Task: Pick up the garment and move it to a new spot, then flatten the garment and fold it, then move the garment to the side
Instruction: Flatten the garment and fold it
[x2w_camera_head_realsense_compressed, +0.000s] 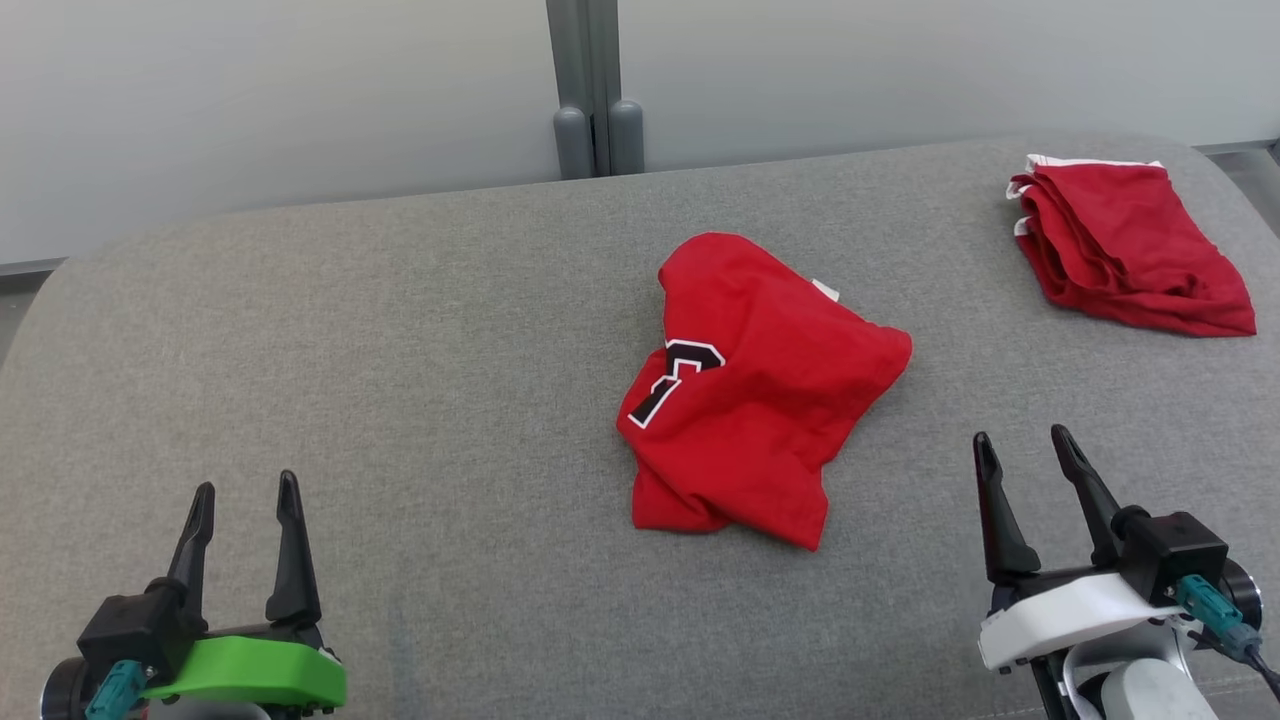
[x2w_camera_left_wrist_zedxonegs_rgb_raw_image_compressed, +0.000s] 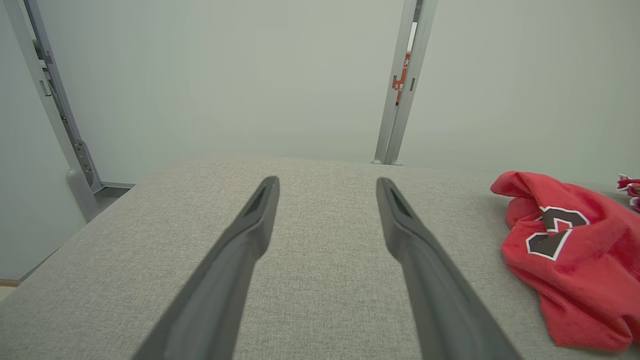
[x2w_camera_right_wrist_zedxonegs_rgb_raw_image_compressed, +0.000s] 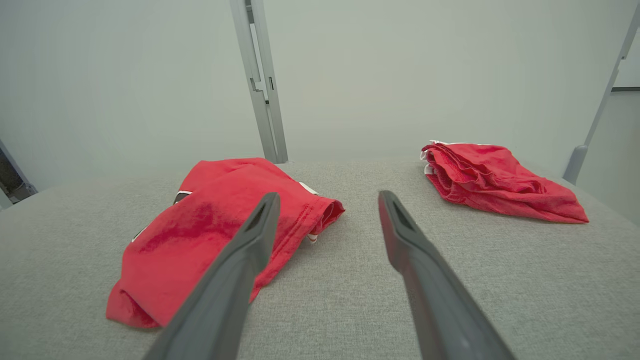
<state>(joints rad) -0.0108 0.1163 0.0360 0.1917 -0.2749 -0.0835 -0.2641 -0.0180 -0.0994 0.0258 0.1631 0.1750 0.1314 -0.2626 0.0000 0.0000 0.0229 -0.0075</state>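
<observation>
A crumpled red garment (x2w_camera_head_realsense_compressed: 760, 390) bearing a black, white-edged numeral (x2w_camera_head_realsense_compressed: 680, 380) lies near the middle of a grey fabric-covered tabletop (x2w_camera_head_realsense_compressed: 400, 330). It is bunched into a loose heap, with a small white tag (x2w_camera_head_realsense_compressed: 826, 290) showing at its far edge. A second red garment (x2w_camera_head_realsense_compressed: 1130, 250), folded into a rough stack with white trim along its far side, sits at the far right corner, well apart from the first. The robot's left gripper (x2w_camera_head_realsense_compressed: 247, 485) is poised at the near left of the tabletop. Its right gripper (x2w_camera_head_realsense_compressed: 1022, 435) is at the near right, close to the crumpled garment's near right edge. Both sets of jaws stand wide apart and hold nothing. Beyond the tabletop, a grey metal post (x2w_camera_head_realsense_compressed: 595, 90) rises against a pale wall (x2w_camera_head_realsense_compressed: 250, 100).
</observation>
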